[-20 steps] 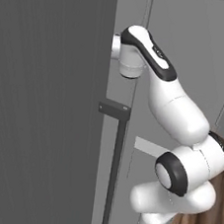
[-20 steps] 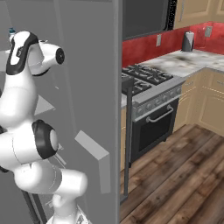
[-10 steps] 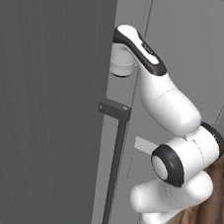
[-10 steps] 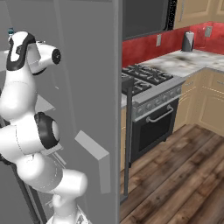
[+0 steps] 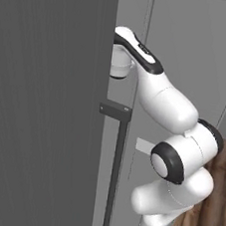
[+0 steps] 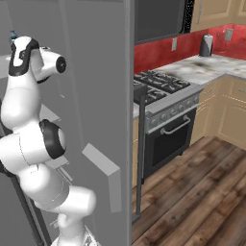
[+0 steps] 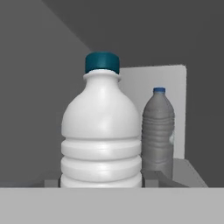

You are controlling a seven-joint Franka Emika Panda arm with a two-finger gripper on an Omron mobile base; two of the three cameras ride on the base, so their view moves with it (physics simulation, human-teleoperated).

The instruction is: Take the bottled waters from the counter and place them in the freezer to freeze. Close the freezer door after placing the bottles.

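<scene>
Two bottles upright inside the freezer (image 6: 96,72), my arm reaching in past the open door (image 5: 46,102).

In my hand view the white bottle (image 7: 101,131) stands close before me, long axis vertical, blue cap up; the grey bottle (image 7: 158,131) stands upright just beside and behind it, cap up too. Both seem to rest on a grey shelf (image 7: 183,173), though its edge is hard to read. My claw stands wide open, a finger on each side of the white bottle, and I cannot tell if it grips the white bottle.
</scene>
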